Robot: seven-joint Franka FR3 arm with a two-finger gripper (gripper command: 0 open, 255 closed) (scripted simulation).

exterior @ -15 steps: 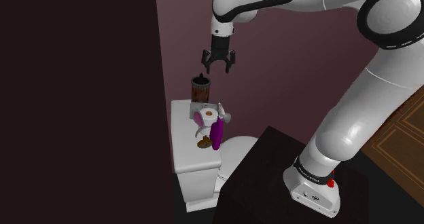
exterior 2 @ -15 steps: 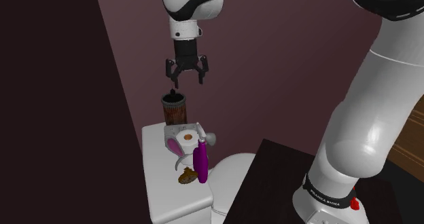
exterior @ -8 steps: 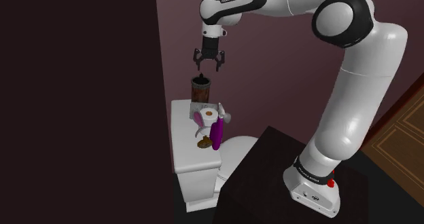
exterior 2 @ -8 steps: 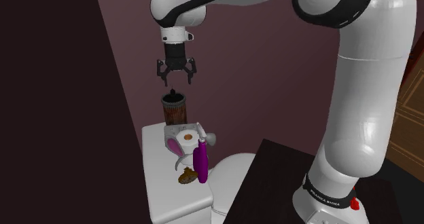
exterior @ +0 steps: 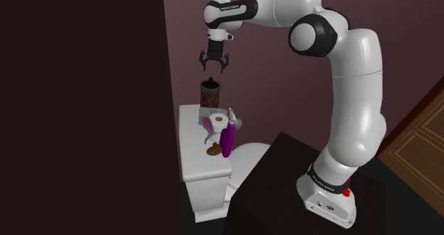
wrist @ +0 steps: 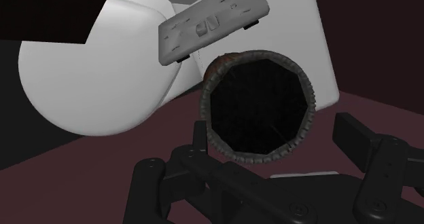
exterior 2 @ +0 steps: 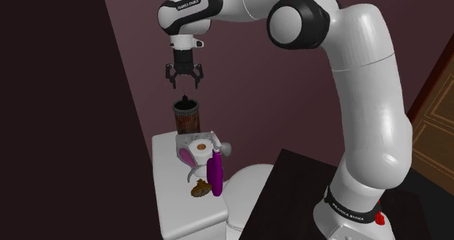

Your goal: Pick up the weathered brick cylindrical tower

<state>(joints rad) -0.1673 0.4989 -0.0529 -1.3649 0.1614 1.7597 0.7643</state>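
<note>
Shoulder view: brick tower (exterior: 210, 95) stands upright, mouth up.

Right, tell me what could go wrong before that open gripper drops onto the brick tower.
1. The open gripper hangs above the brick tower, but in the wrist view the tower's rim lies close to one finger: that finger may land on the rim and tip it.
2. The tower stands on the toilet tank beside a white toilet paper roll and a purple object; a nudge could knock them off.
</note>
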